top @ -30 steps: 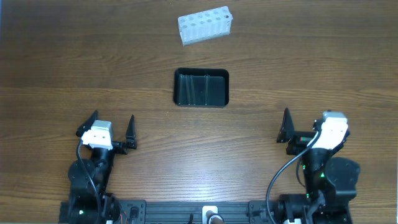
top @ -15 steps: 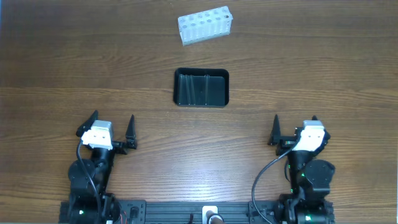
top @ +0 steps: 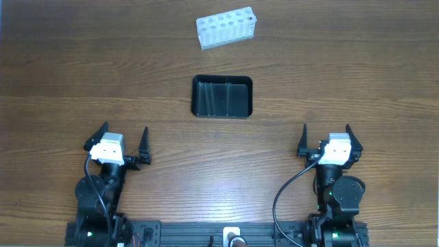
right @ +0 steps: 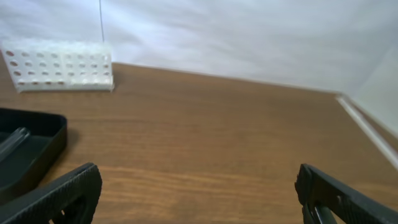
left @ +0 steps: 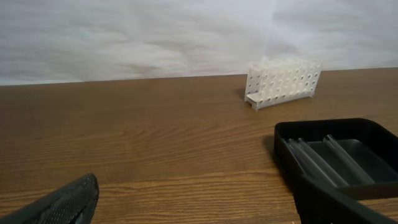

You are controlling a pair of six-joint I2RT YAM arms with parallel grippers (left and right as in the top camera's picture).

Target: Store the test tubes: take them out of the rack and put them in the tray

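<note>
The left hand point(top: 125, 130) is held low over the surface point(top: 68, 68), close to its own arm's base. Its two fingers point(left: 65, 202) are spread wide, and nothing is held between them. The right hand point(top: 326, 130) is held in the same way on the other side, with its fingers point(right: 62, 194) also spread apart and empty. The two hands are kept well apart from each other, and both are pointed toward the far side of the surface.

The tray point(top: 194, 96), black and rectangular, is set on the surface ahead of the hands. It is placed ahead and to the right of the left hand, and ahead and to the left of the right hand. It is touched by neither hand.

Clear tubes point(top: 218, 98) are seen lying flat in the tray, side by side along its floor. Their exact number cannot be told.

The rack point(top: 226, 28), white and pierced with rows of holes, is stood on the surface farther off. It is placed beyond the tray from both hands, apart from the tray, and is turned slightly askew to it. It is well apart from either hand. Whether any tubes are held in the rack cannot be told.
</note>
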